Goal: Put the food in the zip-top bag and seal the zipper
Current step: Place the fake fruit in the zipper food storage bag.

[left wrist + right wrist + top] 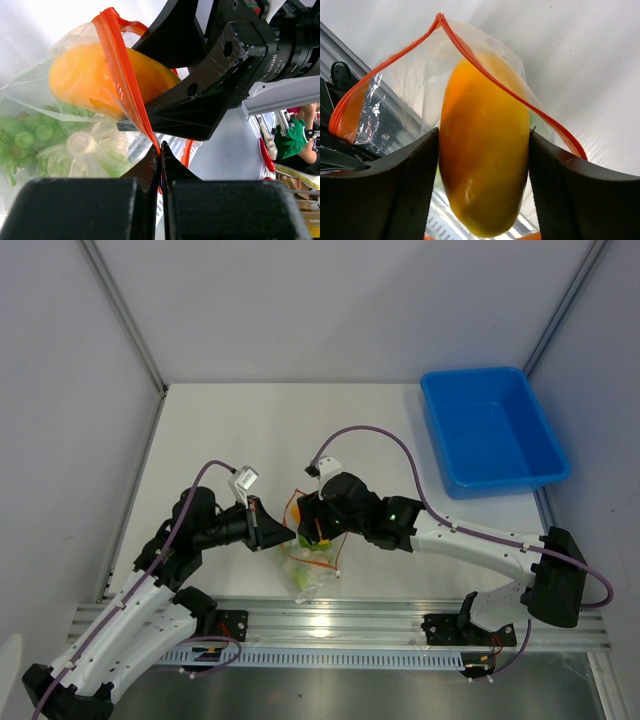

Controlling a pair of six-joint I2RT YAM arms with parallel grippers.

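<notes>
The clear zip-top bag [305, 568] hangs between my two grippers near the table's front edge. My left gripper [161, 156] is shut on the orange-red zipper [122, 75] at the bag's mouth, holding it up. The green cluster [25, 135] and the white cauliflower [85, 150] lie inside the bag. My right gripper [484, 132] is opening around the oval orange-yellow fruit [485, 160], which pokes into the open mouth, with the zipper [510, 92] looping round it. In the top view the left gripper [283, 533] and the right gripper [312, 530] almost meet.
A blue tray [490, 430] stands at the back right of the white table. A metal rail [340, 625] runs along the near edge by the arm bases. Grey walls close in the left, back and right sides.
</notes>
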